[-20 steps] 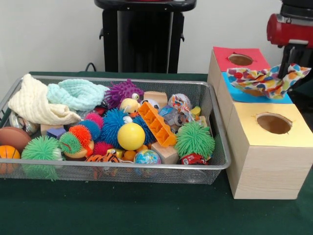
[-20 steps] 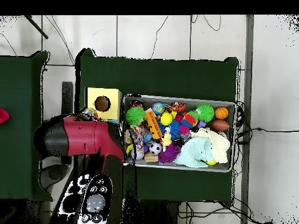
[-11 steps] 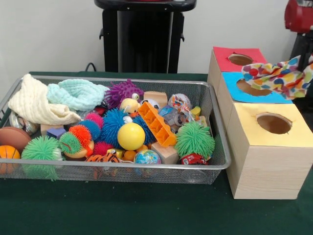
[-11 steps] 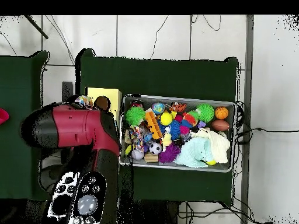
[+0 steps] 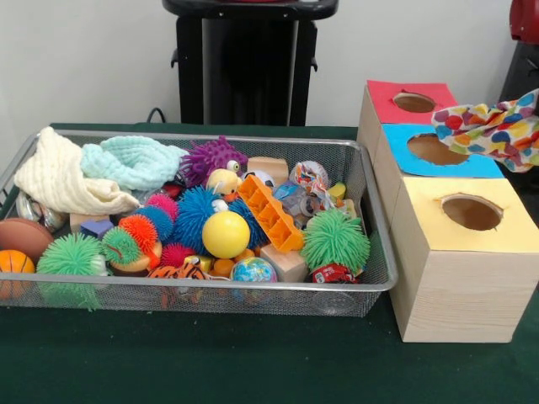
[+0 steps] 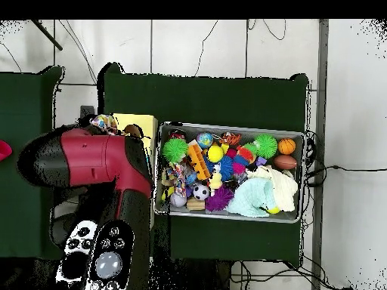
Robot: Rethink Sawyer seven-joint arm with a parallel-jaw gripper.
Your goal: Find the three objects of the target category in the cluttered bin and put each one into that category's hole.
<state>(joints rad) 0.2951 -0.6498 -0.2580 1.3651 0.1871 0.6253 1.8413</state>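
Three wooden boxes carry one hole each, topped red [image 5: 414, 102], blue [image 5: 431, 149] and yellow [image 5: 472, 212]; one mesh bin [image 5: 370, 278] of toys sits beside them, holding two folded cloths; one polka-dot cloth [image 5: 497, 130] hangs past the blue-topped box's hole, farther out than a moment ago; the claw is closed on the cloth.

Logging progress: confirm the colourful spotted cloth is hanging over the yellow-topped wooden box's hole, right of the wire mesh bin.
Not quite. In the front view the colourful spotted cloth hangs beside the blue-topped wooden box, not over the yellow-topped wooden box; it is right of the wire mesh bin.
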